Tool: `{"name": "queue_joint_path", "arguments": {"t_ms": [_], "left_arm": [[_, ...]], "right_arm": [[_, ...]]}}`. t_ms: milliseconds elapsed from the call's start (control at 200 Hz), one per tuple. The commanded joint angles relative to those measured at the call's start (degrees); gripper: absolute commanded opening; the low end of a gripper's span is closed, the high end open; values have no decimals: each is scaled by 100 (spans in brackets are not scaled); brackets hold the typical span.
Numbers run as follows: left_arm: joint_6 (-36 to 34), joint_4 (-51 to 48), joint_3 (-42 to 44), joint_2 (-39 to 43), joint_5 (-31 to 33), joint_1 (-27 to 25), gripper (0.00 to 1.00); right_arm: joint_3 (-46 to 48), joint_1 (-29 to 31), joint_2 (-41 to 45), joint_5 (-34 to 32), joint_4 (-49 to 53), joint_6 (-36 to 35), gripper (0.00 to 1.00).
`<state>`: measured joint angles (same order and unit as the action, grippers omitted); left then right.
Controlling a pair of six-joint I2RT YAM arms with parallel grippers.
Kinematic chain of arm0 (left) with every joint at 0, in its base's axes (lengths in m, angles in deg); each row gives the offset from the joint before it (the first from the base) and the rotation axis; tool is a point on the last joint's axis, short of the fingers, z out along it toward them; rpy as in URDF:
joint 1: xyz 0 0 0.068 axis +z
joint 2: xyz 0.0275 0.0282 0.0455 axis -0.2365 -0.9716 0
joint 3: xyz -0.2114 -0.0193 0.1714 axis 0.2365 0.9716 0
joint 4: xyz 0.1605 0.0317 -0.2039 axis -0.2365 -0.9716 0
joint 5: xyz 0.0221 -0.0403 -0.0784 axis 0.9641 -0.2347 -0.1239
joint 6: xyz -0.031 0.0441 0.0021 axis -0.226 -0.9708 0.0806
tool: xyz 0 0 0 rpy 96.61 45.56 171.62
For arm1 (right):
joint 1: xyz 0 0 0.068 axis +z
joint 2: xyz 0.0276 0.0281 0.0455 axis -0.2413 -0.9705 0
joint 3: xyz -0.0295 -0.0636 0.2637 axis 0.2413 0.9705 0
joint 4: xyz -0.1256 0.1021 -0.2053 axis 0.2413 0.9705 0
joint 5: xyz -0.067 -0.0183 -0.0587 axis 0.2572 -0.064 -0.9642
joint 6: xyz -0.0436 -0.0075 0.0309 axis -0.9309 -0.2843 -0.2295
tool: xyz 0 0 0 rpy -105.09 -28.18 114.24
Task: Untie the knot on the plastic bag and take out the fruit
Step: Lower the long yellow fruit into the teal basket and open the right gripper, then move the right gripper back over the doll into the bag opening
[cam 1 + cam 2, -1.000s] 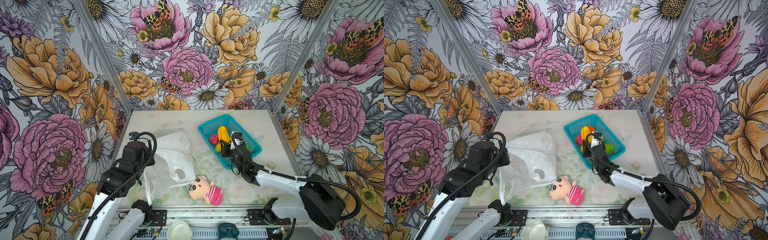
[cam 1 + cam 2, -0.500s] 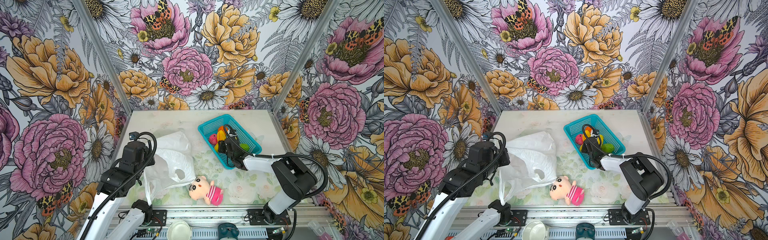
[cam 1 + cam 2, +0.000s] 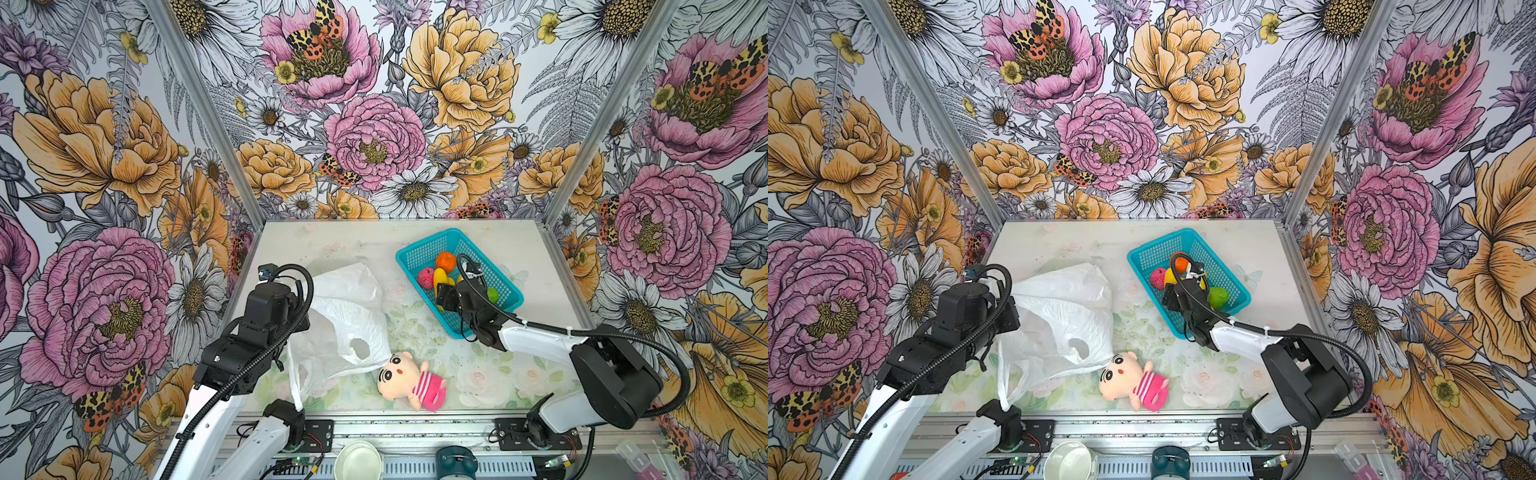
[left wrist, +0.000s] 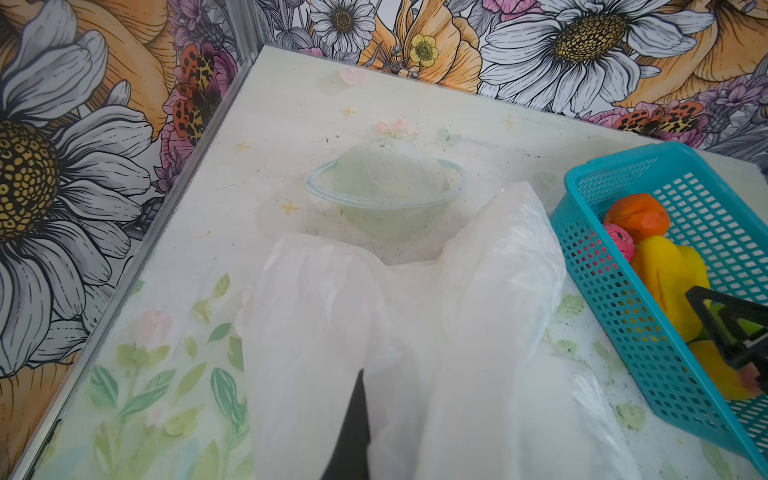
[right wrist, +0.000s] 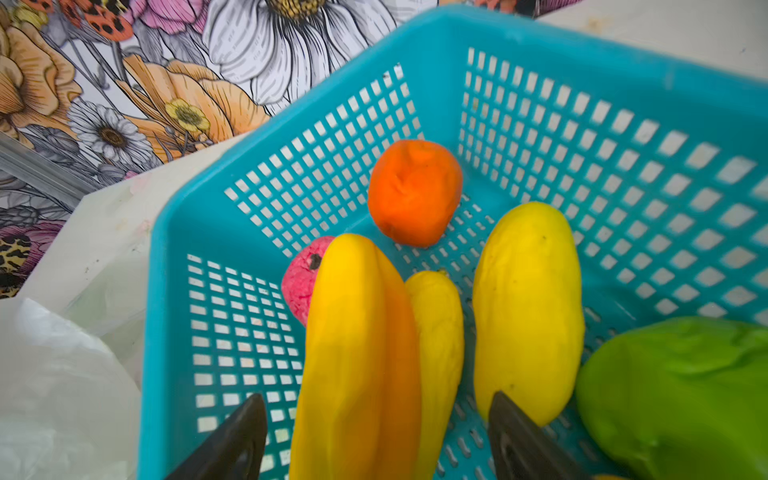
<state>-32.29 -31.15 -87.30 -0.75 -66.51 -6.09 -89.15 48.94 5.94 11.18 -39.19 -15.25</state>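
Note:
The plastic bag (image 3: 345, 316) (image 3: 1059, 316) lies crumpled on the left of the table, one handle loop hanging over the front edge. Its knot is out of view. My left gripper (image 4: 356, 415) is shut on the plastic bag, which drapes over it and hides all but one dark finger. The fruit lies in a teal basket (image 3: 419, 249) (image 5: 174, 232): an orange one (image 5: 415, 191), a pink-red one (image 5: 301, 282), a green one (image 5: 677, 395), and long yellow ones (image 5: 528, 307). My right gripper (image 5: 374, 440) (image 3: 446, 295) is open inside the basket, its fingers either side of a long yellow-orange fruit (image 5: 357, 353) with gaps.
A pink-striped plush doll (image 3: 409, 380) (image 3: 1133, 382) lies near the front edge, just right of the bag. Flowered walls close off the table on three sides. A white cup (image 3: 357, 457) sits below the front rail.
My right gripper lowered a long yellow-orange fruit into the basket and has opened around it. The left arm and the bag have not moved.

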Motion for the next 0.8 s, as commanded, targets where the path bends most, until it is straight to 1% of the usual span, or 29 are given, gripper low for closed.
{"name": "queue_joint_path", "arguments": {"t_ms": [0, 100, 170, 175, 200, 245, 355, 430, 485, 620, 715, 795], "left_arm": [[58, 123, 50, 18, 112, -40, 0], [58, 122, 53, 28, 111, -47, 0], [58, 124, 55, 28, 105, -45, 0], [58, 128, 56, 28, 109, -45, 0], [58, 123, 54, 28, 111, -40, 0], [58, 122, 58, 34, 112, -45, 0], [60, 125, 57, 36, 112, -43, 0], [58, 122, 57, 45, 107, -45, 0], [56, 123, 57, 43, 112, -40, 0], [61, 122, 57, 45, 112, -47, 0], [58, 125, 57, 45, 111, -54, 0], [58, 127, 57, 44, 110, -58, 0]], "right_arm": [[115, 363, 659, -692, 26, -373, 86], [193, 755, 1111, -1015, -15, -682, 87], [244, 1010, 1358, -1068, -183, -998, 86], [243, 1129, 1389, -1068, -218, -1059, 85], [270, 1270, 1442, -1061, -309, -1190, 84], [313, 1527, 1542, -1048, -515, -1493, 81], [368, 2278, 1656, -799, -1073, -2363, 68], [292, 2747, 1606, -557, -1240, -2877, 63], [117, 3149, 1439, -405, -1237, -3273, 60], [-397, 4032, 743, -434, -1235, -3971, 55], [-823, 4564, 65, -654, -1252, -4381, 48], [-1216, 4836, -462, -805, -1145, -4588, 45]]}}
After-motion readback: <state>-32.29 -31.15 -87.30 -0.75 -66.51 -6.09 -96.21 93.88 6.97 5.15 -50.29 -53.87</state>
